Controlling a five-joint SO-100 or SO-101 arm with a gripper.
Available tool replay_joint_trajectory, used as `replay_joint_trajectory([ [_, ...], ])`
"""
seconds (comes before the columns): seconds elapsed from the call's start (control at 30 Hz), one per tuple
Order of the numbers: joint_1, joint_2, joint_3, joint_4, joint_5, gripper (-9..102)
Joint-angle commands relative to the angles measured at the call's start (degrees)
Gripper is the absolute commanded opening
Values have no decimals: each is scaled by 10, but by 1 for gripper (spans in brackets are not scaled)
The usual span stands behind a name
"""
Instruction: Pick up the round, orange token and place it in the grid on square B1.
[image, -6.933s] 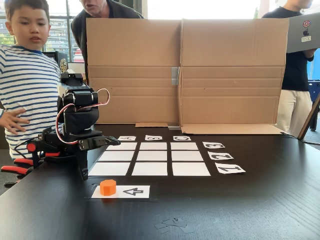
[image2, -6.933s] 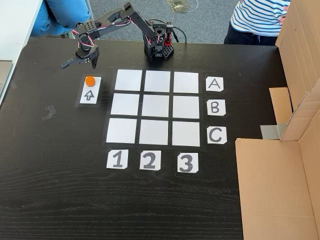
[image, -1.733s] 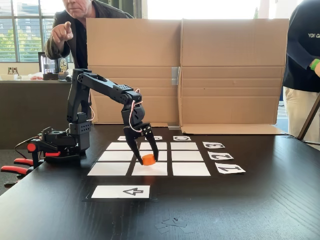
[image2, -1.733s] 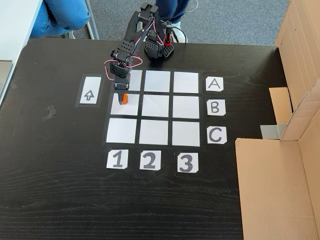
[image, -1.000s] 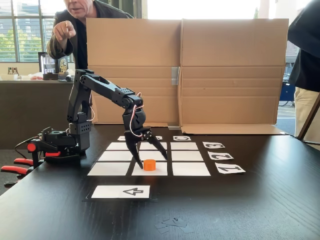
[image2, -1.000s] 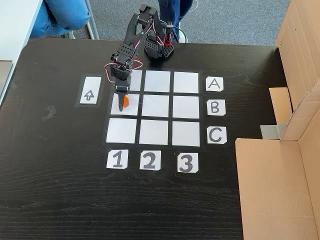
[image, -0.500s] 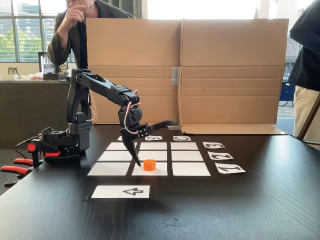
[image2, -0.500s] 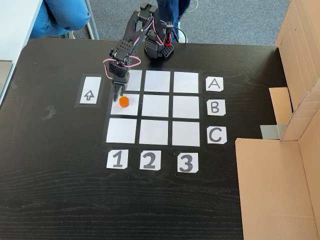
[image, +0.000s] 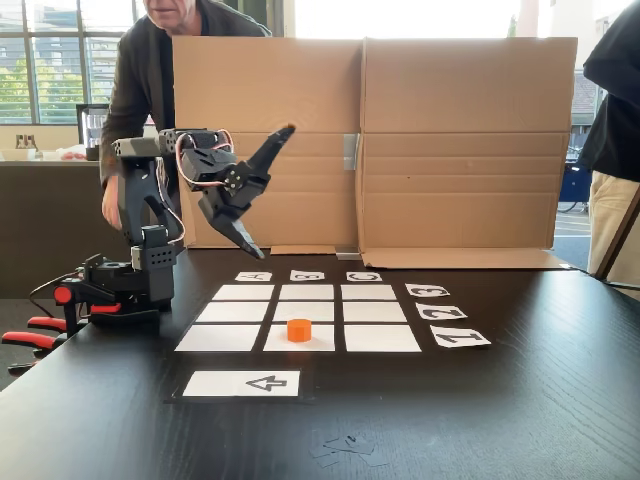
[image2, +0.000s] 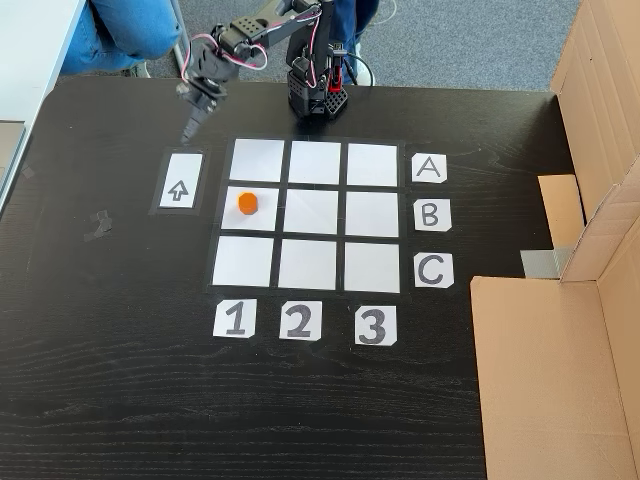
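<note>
One orange token (image2: 248, 203) sits alone on square B1 (image2: 262, 212), the left cell of the middle row in the top-down fixed view, within a grid (image2: 315, 259) of nine white rectangles edged by three letter labels and three number labels, with one arrow strip (image2: 180, 181) to its left on the black bench (image2: 120, 380). The single arm is folded back and raised toward the upper left of both fixed views. Its claw (image: 262, 190) hangs wide open and empty, well apart from the token.
</note>
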Motion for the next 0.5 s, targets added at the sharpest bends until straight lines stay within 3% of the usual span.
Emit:
replay_joint_trajectory([
  [0.0,66,87,-7,-60,26,97],
  [0.23,221,181,-14,-129,93,97],
  [0.33,295,211,-16,-130,108,91],
  [0.4,350,231,-10,-128,127,75],
  [0.47,400,250,2,-123,142,48],
])
